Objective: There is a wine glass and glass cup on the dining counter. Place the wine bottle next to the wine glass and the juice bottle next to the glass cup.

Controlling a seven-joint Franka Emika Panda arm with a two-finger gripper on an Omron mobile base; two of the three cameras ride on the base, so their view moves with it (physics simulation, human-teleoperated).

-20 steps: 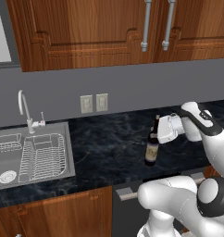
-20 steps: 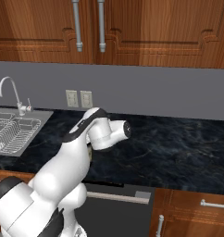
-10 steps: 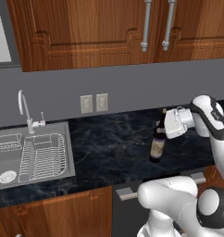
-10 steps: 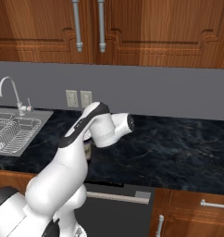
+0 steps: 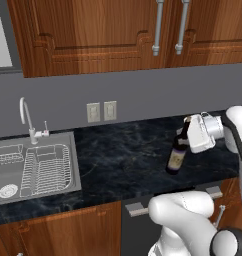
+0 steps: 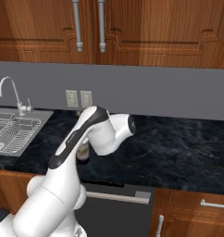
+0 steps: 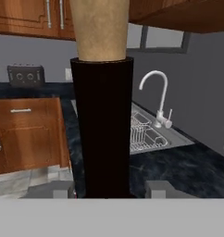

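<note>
My gripper (image 5: 189,134) is shut on the neck of the wine bottle (image 5: 176,154), a dark bottle with a cream label. The bottle hangs slightly tilted, its base just above the black worktop (image 5: 123,160), right of the sink. In the hand view the bottle's dark neck (image 7: 102,134) and tan top rise between my two finger tips, with the gripper (image 7: 107,190) closed around it. In the right base view my arm covers most of the bottle, and a sliver of the wine bottle (image 6: 82,152) shows behind my forearm. The wine glass, glass cup, juice bottle and dining counter are out of view.
A steel sink (image 5: 38,170) with a wire rack and a faucet (image 5: 27,117) lies at the left. Wall outlets (image 5: 101,111) sit on the grey backsplash, and wooden cabinets (image 5: 118,35) hang above. A dark knobbed appliance (image 7: 25,74) stands on the far worktop.
My gripper has carried the wine bottle to the right along the worktop, tilting it a little. The background is unchanged in both base views.
</note>
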